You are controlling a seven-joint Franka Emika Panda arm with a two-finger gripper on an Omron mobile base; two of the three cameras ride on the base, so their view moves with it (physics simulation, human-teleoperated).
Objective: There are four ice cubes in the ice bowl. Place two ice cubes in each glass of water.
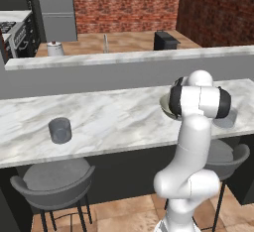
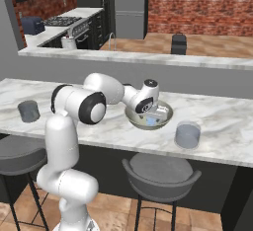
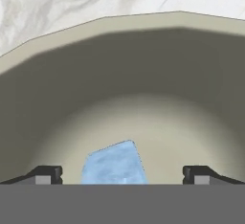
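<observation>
The ice bowl [image 2: 132, 120] stands on the marble counter, and my gripper [image 2: 157, 112] reaches down into it. In the hand view one pale-blue ice cube [image 3: 115, 164] lies on the bowl's pale floor [image 3: 158, 122], between my open fingertips [image 3: 48, 174], which stand wide apart and do not touch it. From the right base view an ice cube [image 2: 151, 122] shows blue in the bowl. One glass of water [image 2: 188, 135] stands just right of the bowl, the other [image 2: 28, 111] far to the left. In the left base view my arm hides most of the bowl [image 1: 164, 104]; the glasses [image 1: 60, 130] [image 1: 227, 120] flank it.
A raised grey ledge [image 1: 124, 60] runs behind the counter. Beyond it stand a small white kettle-like pot [image 1: 55, 48] and a black toaster [image 1: 166, 40]. Grey stools [image 2: 160, 172] [image 1: 53, 180] stand under the counter's front edge.
</observation>
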